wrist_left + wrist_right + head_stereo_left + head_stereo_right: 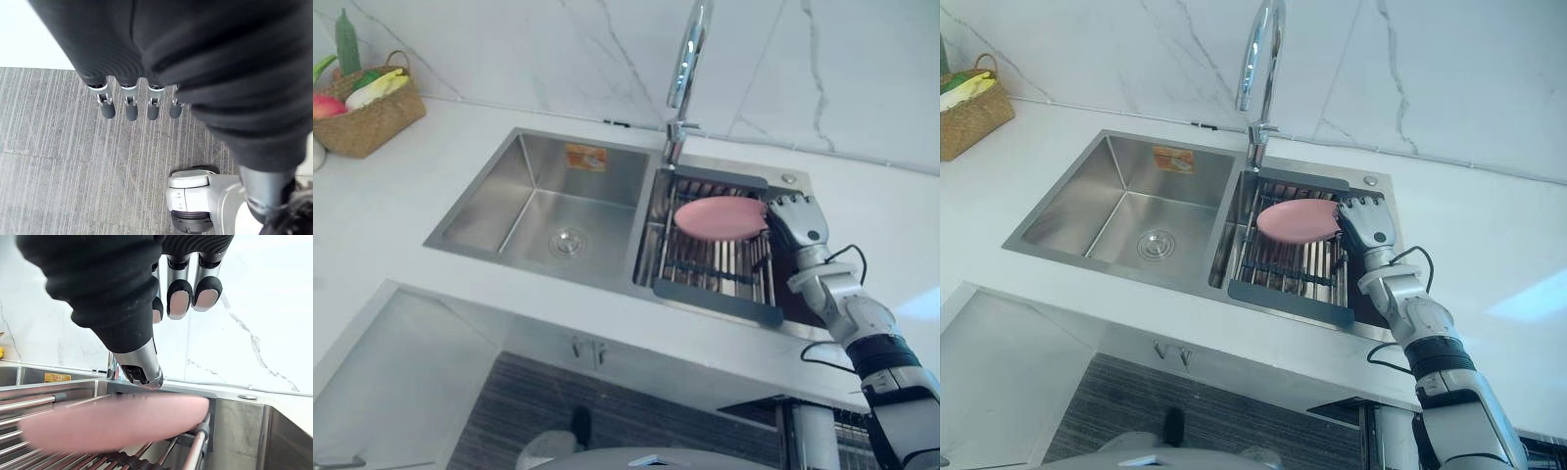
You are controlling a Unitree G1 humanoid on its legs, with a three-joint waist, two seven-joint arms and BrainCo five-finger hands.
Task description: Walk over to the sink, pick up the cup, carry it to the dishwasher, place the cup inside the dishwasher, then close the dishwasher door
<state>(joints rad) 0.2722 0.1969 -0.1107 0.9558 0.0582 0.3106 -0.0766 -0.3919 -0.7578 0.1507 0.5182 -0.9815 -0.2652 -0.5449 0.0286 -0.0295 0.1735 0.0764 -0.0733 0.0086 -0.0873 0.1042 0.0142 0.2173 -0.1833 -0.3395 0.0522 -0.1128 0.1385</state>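
A pink cup (720,217) lies on the wire drying rack (715,269) in the right half of the steel sink (470,211). My right hand (798,223) hovers at the cup's right end, just above it, open. In the right wrist view its thumb (139,364) points down over the cup (112,423) without touching it, and the fingers (178,298) are loosely bent above. My left hand (129,105) hangs over the grey striped floor with straight fingers, holding nothing.
A tall chrome faucet (685,69) rises behind the sink's divider, close to the cup. The left basin (548,201) has a drain. A wicker basket (367,113) of vegetables sits at the far left on the white counter (401,196). A marble wall runs behind.
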